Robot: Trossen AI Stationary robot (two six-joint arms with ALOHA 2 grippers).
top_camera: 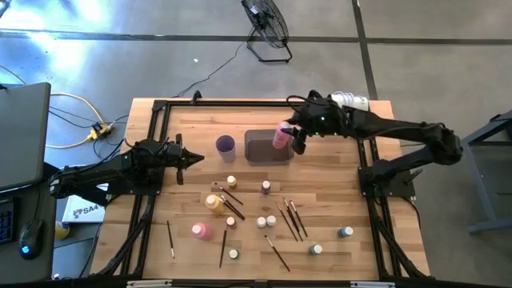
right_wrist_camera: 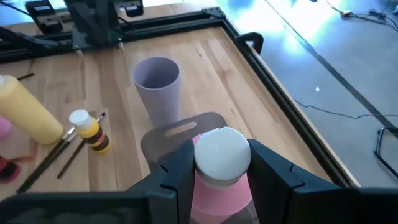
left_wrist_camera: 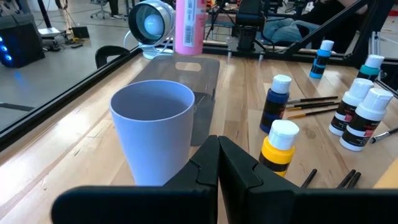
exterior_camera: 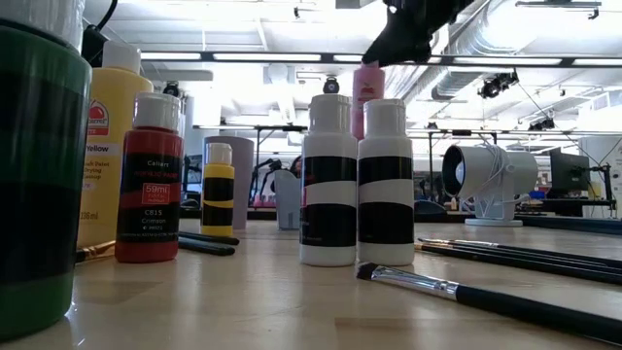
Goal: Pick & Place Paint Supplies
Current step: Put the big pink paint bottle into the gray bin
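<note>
Now my right tool (right_wrist_camera: pixel 221 163) pinches the pink bottle (top_camera: pixel 281 136) above the grey tray (top_camera: pixel 258 149) — next I lower and let go — left tool (top_camera: pixel 192 158) waits, pressed together.

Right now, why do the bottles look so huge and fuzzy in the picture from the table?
Low view: the camera sits at table height, so the green-and-black bottle at its edge looms large and soft, while the black-and-white bottles farther back look sharper. Bright ceiling lights wash out the room behind. High view: even light, faint shadows on the table.
</note>
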